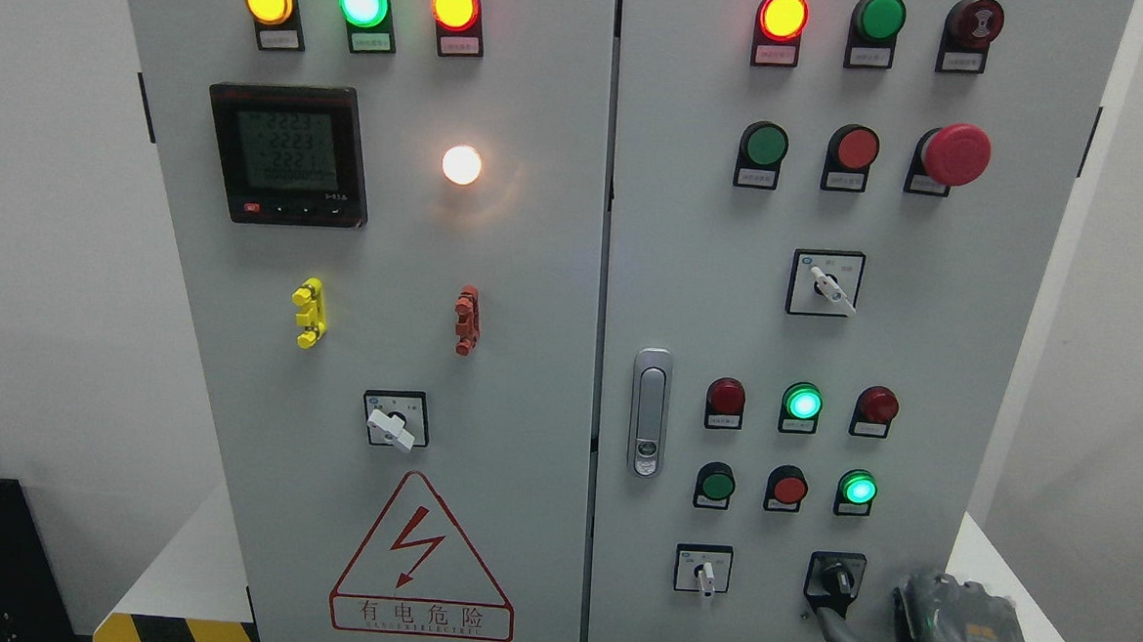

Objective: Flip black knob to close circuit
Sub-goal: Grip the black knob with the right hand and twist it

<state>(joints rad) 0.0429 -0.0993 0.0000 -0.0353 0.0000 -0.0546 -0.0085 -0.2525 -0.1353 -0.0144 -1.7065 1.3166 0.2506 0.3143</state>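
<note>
- The black knob (835, 577) sits at the bottom right of the right cabinet door (963, 312) (below a lit green lamp (858, 489)).
- The right hand (947, 624) is beside it, one finger (834, 630) reaching just under the knob; grip unclear.

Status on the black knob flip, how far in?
Done: the right hand has reached the lower right corner of the cabinet's right door, and one of its fingers extends up to the black knob. In hand: contact at the knob's lower edge; a firm grasp isn't visible. Left: the flip itself; whether the knob has turned can't be told. The left hand isn't in view.
</note>
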